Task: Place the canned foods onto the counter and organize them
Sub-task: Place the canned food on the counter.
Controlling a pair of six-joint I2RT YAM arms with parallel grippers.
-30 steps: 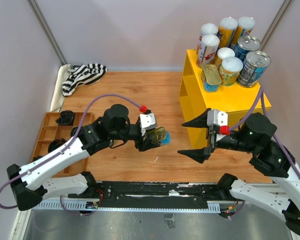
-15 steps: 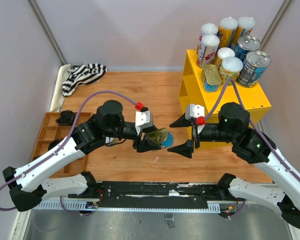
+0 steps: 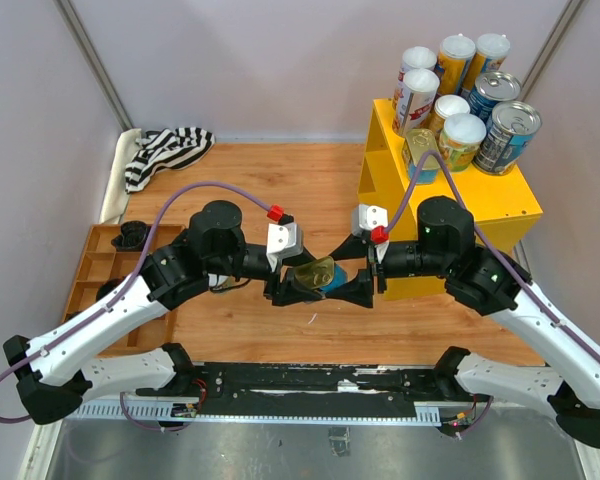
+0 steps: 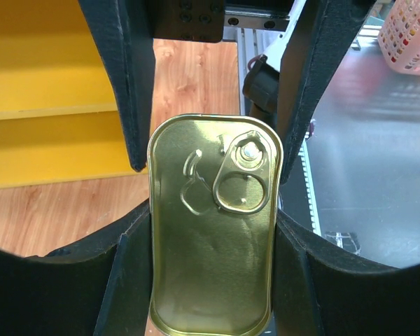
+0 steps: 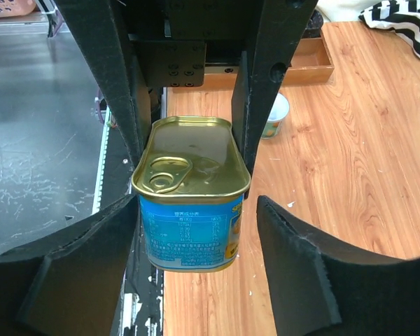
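The tin (image 4: 211,238) — glossy gold metal, printed blue label; left end effector (image 4: 210,213) matt black plastic; tabletop (image 5: 350,140) smooth wood-grain.

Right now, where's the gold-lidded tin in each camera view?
Top external: gold-lidded tin at picture centre, above the tabletop.
Left wrist: tin fills the lower centre, lid facing the camera.
Right wrist: tin at centre, blue label showing.
Shared landmark: wooden tabletop.

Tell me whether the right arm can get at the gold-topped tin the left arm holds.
Probably yes: the right pincer straddles the tin in mid-air, one finger on each side. The left pincer grips only the tin's other end, leaving this end free.
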